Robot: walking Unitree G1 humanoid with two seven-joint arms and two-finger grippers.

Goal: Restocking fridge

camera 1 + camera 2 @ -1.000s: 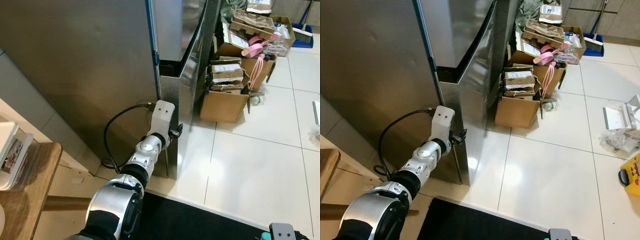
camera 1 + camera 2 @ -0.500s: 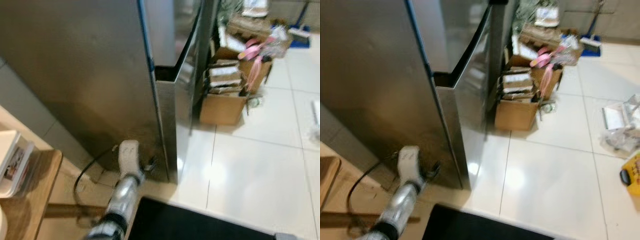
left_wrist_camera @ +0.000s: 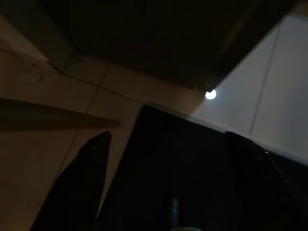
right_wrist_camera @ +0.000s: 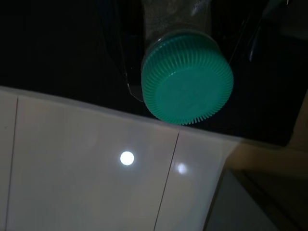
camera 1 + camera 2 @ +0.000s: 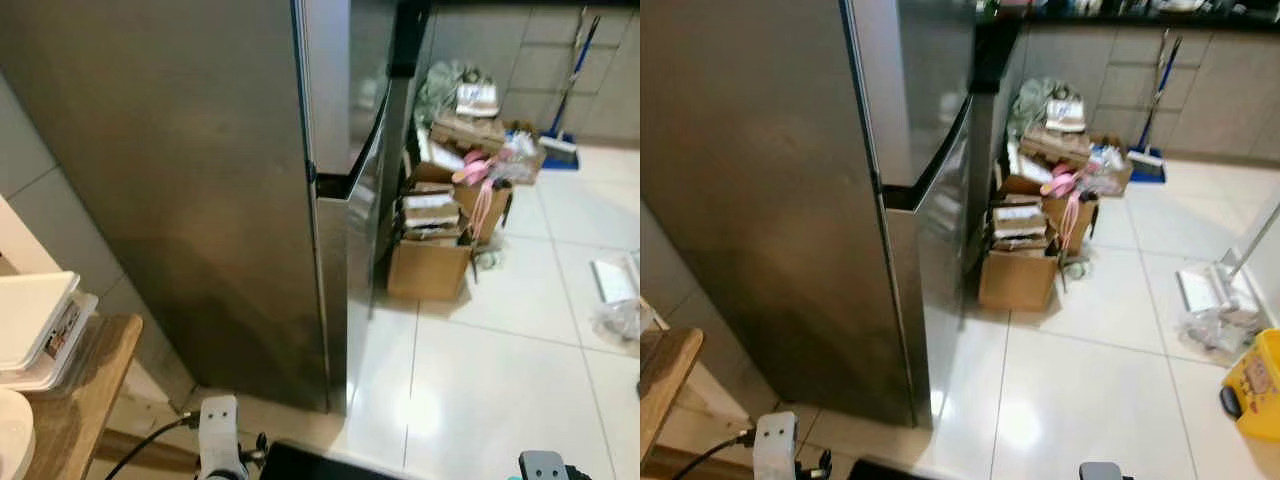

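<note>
A: Lowered since the earlier frame: left gripper [image 5: 222, 462], off the fridge [image 5: 200, 180] side, fingers [image 3: 77, 187] spread wide over the dark mat [image 3: 183, 163], empty.

B: Right gripper [image 4: 180, 53]?

A: Fingers clamp a bottle, green cap [image 4: 186, 78] past the fingertips, over white tile.

B: Progress?

A: Early, by my judgement. Doors closed; bottle unstocked.

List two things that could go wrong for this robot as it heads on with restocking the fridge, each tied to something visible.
1. The right gripper holds a green-capped bottle by its neck, cap pointing forward; it might slip and drop.
2. The fridge doors look shut, and cardboard boxes crowd the floor beside it, so opening a door or stepping round could be awkward.
</note>
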